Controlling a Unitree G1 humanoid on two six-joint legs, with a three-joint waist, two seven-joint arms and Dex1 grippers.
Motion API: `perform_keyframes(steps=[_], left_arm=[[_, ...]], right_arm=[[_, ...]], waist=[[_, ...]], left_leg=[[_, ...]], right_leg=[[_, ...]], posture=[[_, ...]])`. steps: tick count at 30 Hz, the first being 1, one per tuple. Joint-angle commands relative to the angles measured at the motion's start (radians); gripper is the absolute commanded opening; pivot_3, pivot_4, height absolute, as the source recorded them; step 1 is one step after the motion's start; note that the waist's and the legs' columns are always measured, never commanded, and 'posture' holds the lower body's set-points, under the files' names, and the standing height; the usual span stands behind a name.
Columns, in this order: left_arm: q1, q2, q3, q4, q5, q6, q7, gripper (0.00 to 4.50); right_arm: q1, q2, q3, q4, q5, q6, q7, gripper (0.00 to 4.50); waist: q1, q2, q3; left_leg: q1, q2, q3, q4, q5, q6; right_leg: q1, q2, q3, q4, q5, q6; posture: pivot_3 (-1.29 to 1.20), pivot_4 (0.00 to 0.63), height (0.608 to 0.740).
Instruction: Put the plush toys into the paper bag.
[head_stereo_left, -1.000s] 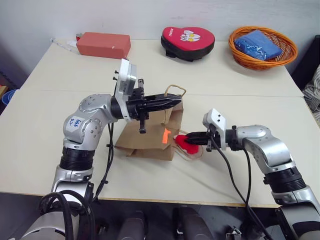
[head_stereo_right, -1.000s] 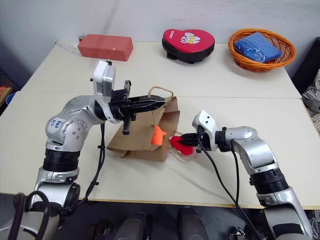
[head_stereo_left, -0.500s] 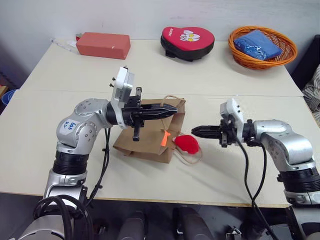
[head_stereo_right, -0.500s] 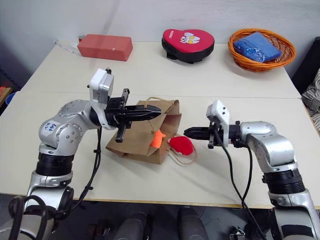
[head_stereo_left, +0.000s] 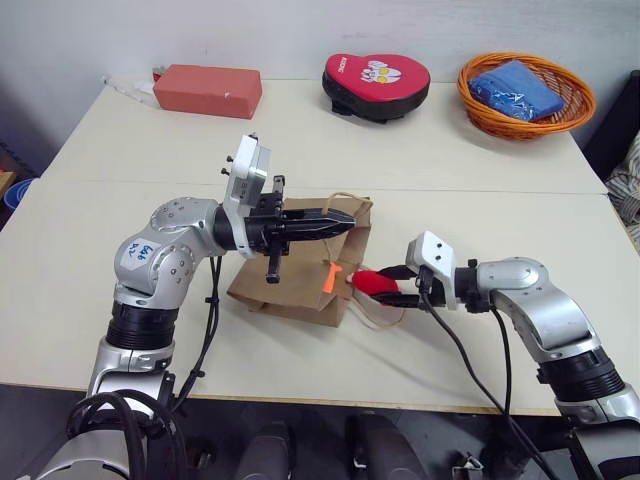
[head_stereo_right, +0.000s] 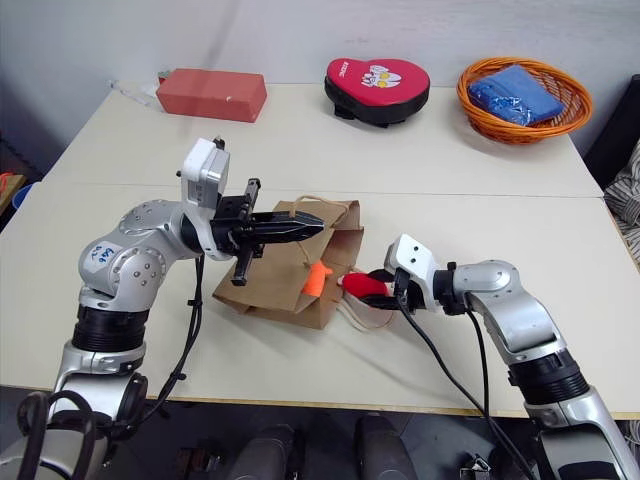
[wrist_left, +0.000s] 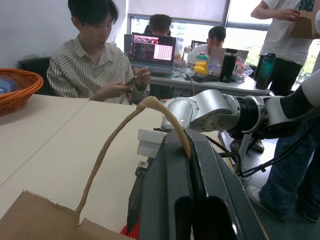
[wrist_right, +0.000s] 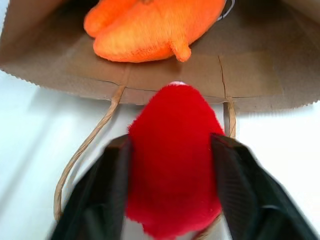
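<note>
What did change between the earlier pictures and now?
The right claw, drawn back from the red toy half a second ago, has come forward again, fingers open on either side of it. The left claw still pinches the paper bag handle; the orange toy stays inside.

The bag (head_stereo_left: 300, 265) is lying on the desk (head_stereo_left: 120, 230) — one toy (wrist_right: 150, 27) inside its mouth, another toy (head_stereo_left: 372, 281) sitting just right of it; a basket (head_stereo_left: 525, 95) is sitting far behind.
</note>
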Motion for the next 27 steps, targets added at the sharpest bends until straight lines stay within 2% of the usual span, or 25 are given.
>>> perform_keyframes(steps=[1,3,5,10,16,19,22,27], left_arm=[[-0.014,0.011,0.010,-0.038,-0.016,-0.003,-0.005,0.00],[-0.016,0.013,0.011,-0.036,-0.016,-0.003,-0.006,0.00],[-0.019,0.014,0.011,-0.032,-0.015,-0.005,-0.007,0.00],[-0.024,0.012,0.009,-0.029,-0.014,-0.008,-0.005,0.00],[-0.023,0.015,0.015,-0.034,-0.022,-0.004,-0.006,0.00],[-0.021,0.018,0.017,-0.039,-0.027,0.000,-0.009,0.00],[-0.028,0.013,0.020,-0.043,-0.037,0.007,-0.003,0.00],[-0.046,0.004,0.042,-0.058,-0.077,0.036,0.018,0.00]], right_arm=[[-0.004,0.000,0.014,0.000,-0.020,-0.023,0.013,1.13],[-0.003,-0.003,0.023,0.004,-0.030,-0.037,0.024,0.44],[-0.005,0.001,0.022,0.007,-0.033,-0.043,0.027,0.01],[-0.011,-0.005,-0.021,0.002,-0.003,-0.055,0.055,0.01],[-0.036,-0.019,-0.194,-0.024,0.227,0.034,0.140,0.01],[-0.059,-0.026,-0.223,-0.028,0.281,0.090,0.149,0.01],[-0.091,0.006,-0.198,-0.026,0.278,0.094,0.125,0.01],[-0.131,0.134,-0.044,0.004,0.162,0.031,0.063,0.01]], waist=[[0.000,0.000,0.000],[0.000,0.000,0.000],[0.000,0.000,0.000],[0.000,0.000,0.000],[0.001,0.000,0.000],[0.000,0.000,0.000],[-0.001,0.000,0.000],[-0.003,0.000,0.000]], left_leg=[[0.000,0.000,0.000,0.000,0.000,0.000],[0.000,0.000,0.000,0.000,0.000,0.000],[0.000,0.000,0.000,0.000,0.000,0.000],[0.000,0.000,0.000,0.000,0.000,0.000],[0.000,0.000,0.000,0.000,0.000,0.000],[0.000,0.000,0.000,0.000,0.000,0.000],[0.000,0.000,0.000,0.000,0.000,0.000],[0.000,0.000,0.000,0.000,0.000,0.000]], right_leg=[[0.000,0.000,0.000,0.000,0.000,0.000],[0.000,0.000,0.000,0.000,0.000,0.000],[0.000,0.000,0.000,0.000,0.000,0.000],[0.000,0.000,0.000,0.000,0.000,0.000],[0.000,0.000,0.000,0.000,0.000,0.000],[0.000,0.000,0.000,0.000,0.000,0.000],[0.000,0.000,0.000,0.001,0.000,0.000],[-0.001,0.000,0.000,0.002,0.000,0.000]], posture=[[0.00,0.150,0.740],[0.00,0.150,0.740],[0.00,0.150,0.740],[0.00,0.150,0.740],[0.00,0.150,0.740],[0.00,0.150,0.740],[0.00,0.150,0.740],[0.00,0.150,0.740]])
